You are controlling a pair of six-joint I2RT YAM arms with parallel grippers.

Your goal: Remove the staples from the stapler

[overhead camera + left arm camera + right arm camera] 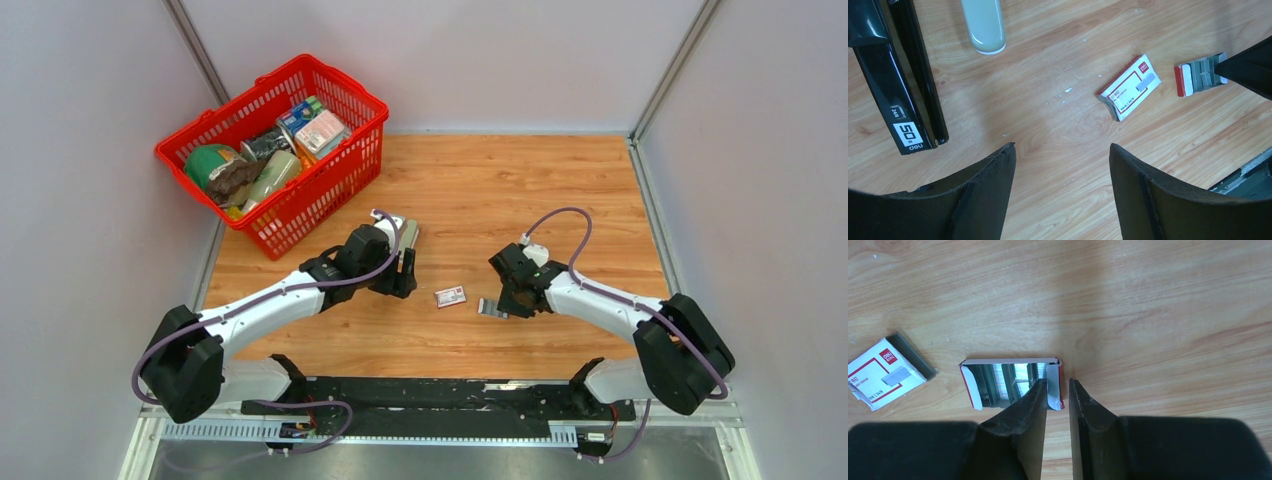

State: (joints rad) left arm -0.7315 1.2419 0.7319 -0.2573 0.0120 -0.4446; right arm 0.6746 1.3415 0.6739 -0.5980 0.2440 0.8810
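The black stapler [893, 90] lies on the wood at the left of the left wrist view, its two long black halves side by side. My left gripper [1062, 165] is open and empty over bare wood to the right of it. In the top view my left gripper [402, 282] hides most of the stapler. Silvery staples [1010, 377] lie in a small open cardboard tray [970, 390]. My right gripper [1058, 385] has its jaws a narrow gap apart, straddling the tray's right end flap [1053, 390], with its left finger over the tray.
A white-and-red printed box sleeve [450, 296] lies between the grippers, left of the tray [489, 307]. A grey-beige rounded bar [984, 25] lies beside the stapler. A red basket [335, 185] of groceries stands at the back left. Grey walls ring the table.
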